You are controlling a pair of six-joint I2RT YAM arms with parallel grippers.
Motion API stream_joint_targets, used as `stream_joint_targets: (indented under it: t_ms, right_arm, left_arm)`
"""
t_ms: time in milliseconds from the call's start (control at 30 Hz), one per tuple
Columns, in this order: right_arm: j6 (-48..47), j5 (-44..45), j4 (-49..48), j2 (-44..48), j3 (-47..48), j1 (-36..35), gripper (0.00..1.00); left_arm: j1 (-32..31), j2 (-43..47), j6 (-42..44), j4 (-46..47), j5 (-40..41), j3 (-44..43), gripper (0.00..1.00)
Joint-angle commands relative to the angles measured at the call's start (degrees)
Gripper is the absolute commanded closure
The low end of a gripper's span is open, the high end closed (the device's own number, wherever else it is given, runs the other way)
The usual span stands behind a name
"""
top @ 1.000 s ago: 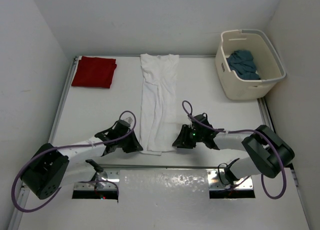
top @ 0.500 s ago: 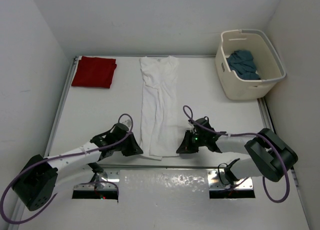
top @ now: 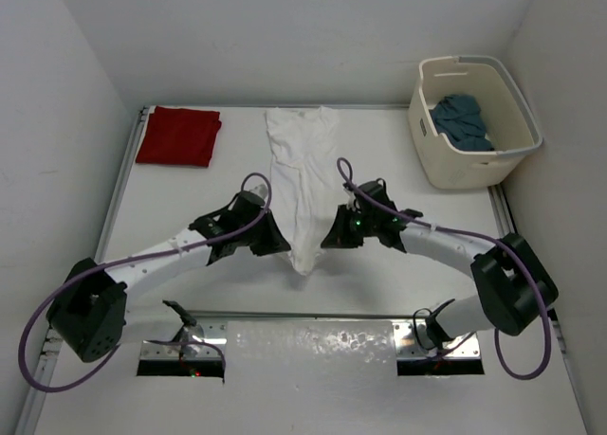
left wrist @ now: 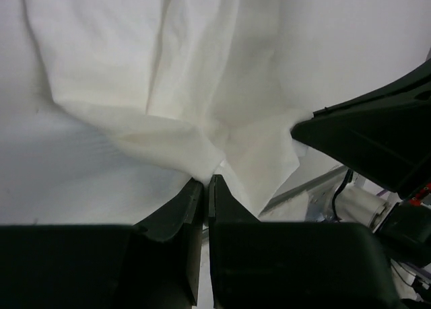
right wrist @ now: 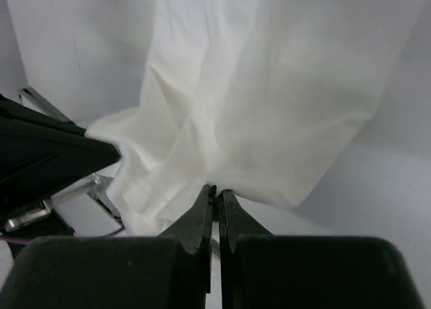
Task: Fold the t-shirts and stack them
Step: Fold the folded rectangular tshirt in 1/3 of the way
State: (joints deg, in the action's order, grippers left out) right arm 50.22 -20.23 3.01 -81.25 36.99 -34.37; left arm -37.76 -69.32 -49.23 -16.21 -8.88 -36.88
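Note:
The white t-shirt [top: 302, 174] lies lengthwise in the middle of the table, its near end lifted and bunched. My left gripper [top: 278, 241] is shut on its near left edge, seen in the left wrist view [left wrist: 206, 180] with white cloth [left wrist: 168, 87] pinched between the jaws. My right gripper [top: 329, 238] is shut on its near right edge, seen in the right wrist view [right wrist: 217, 190] with white cloth [right wrist: 256, 93]. The red t-shirt [top: 179, 135] lies folded at the far left. The teal-blue t-shirt [top: 462, 120] lies crumpled in the basket.
The cream laundry basket [top: 429, 155] stands at the far right. White walls close the table on three sides. A metal strip [top: 313, 340] runs along the near edge between the arm bases.
Both grippers have moved away from the near edge toward the table's middle and closer together, carrying the white shirt's near end up and over; the shirt now looks shorter and bunched.

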Motion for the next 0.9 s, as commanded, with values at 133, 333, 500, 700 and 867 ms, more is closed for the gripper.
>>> stream_joint_targets:
  t_ms: [133, 333, 500, 700, 867]
  right_arm:
    - [-4.77, 2.13, 4.73, -5.66, 12.56, 6.24, 1.0]
    - [-6.62, -0.77, 6.93, -14.54, 23.82, 10.9, 1.0]
    - [-8.38, -0.95, 8.5, -22.08, 33.48, 13.54, 1.0]
    - [-8.91, -0.51, 10.88, -28.43, 42.8, 15.91, 1.0]
    - [-8.56, -1.22, 10.88, -34.14, 48.16, 17.23, 1.0]
  left_arm:
    - [7.34, -6.79, 5.19, 1.96, 2.65, -12.41, 1.0]
    - [11.74, -15.39, 7.13, 4.34, 1.59, -21.64, 1.0]
    - [14.11, -23.65, 8.18, 5.4, 1.85, -30.69, 1.0]
    - [16.48, -30.96, 10.47, 3.29, 2.21, -39.66, 1.0]
    - [18.07, -35.26, 11.79, 1.89, 1.94, -44.06, 1.0]
